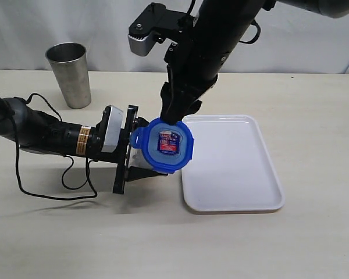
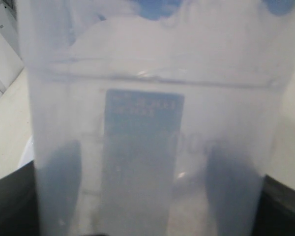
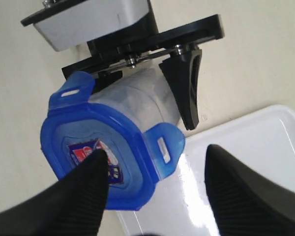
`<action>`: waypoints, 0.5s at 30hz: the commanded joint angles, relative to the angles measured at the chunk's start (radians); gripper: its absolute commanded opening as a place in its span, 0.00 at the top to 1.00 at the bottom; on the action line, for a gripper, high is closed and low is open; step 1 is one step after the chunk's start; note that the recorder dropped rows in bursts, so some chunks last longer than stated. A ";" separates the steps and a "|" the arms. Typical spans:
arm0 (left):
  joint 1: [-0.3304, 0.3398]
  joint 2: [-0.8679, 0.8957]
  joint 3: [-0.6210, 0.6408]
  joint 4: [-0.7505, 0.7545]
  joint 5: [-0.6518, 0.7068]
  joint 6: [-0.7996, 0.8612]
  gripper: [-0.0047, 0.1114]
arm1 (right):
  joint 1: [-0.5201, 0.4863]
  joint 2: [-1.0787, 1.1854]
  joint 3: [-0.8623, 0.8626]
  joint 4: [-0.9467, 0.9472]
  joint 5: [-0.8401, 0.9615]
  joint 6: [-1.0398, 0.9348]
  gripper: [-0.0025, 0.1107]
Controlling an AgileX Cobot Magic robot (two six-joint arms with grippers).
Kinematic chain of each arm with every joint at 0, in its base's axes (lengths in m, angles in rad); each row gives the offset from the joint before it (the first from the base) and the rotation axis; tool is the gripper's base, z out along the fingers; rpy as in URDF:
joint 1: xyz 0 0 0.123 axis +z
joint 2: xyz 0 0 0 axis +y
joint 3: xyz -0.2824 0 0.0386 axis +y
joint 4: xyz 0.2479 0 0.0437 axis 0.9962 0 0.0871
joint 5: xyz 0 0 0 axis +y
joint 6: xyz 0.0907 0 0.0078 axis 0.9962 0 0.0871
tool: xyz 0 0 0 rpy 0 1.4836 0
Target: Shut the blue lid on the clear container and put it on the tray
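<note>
Here, the clear container (image 3: 137,96), blue lid (image 1: 166,145) flaps splayed, pointed lid-first toward the tray (image 1: 232,168), clamped in the left gripper (image 1: 144,148); right gripper (image 3: 155,155) gaped empty.

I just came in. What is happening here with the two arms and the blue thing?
The left gripper holds the clear container tilted, beside the tray. The blue lid sits on its mouth, but the flaps stick outward, so it does not look snapped shut. The right gripper hangs at the lid with its jaws open. The container is not yet on the tray.
</note>
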 commanded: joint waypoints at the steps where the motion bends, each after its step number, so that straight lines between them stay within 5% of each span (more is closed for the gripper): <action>1: -0.003 0.006 0.003 0.023 0.052 -0.034 0.96 | -0.060 -0.008 0.002 0.077 0.017 -0.024 0.50; 11: -0.003 0.006 0.003 0.023 0.049 -0.034 0.96 | -0.078 0.098 0.006 0.160 0.029 -0.112 0.50; 15: -0.003 0.006 0.003 0.014 0.051 -0.034 0.96 | -0.076 0.137 0.006 0.217 0.029 -0.156 0.60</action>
